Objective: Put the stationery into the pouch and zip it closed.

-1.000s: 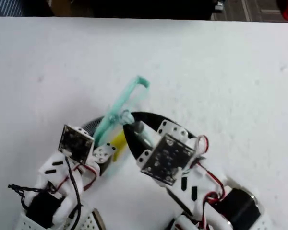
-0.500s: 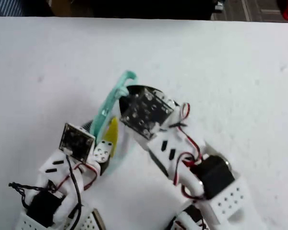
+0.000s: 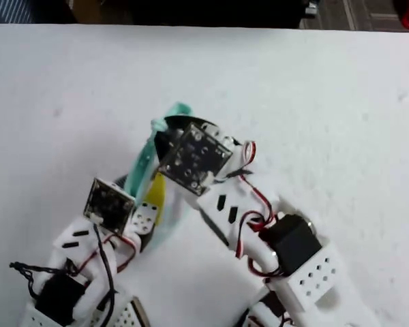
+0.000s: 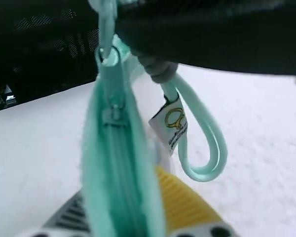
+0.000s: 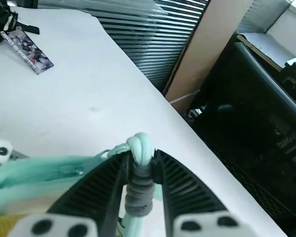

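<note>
One mint pouch stood on edge on the white table, between the two arms. Left gripper: jaws closed on the pouch's near end, one yellow finger showing beside it. Right gripper: jaws pinched shut on the single zipper cord at the pouch's far end. From above, that arm hid part of the pouch. One printed card lay well apart on the table.

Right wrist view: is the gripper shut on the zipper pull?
Yes, the right gripper has both fingers pressed against the grey zipper pull at the end of the mint pouch.
</note>
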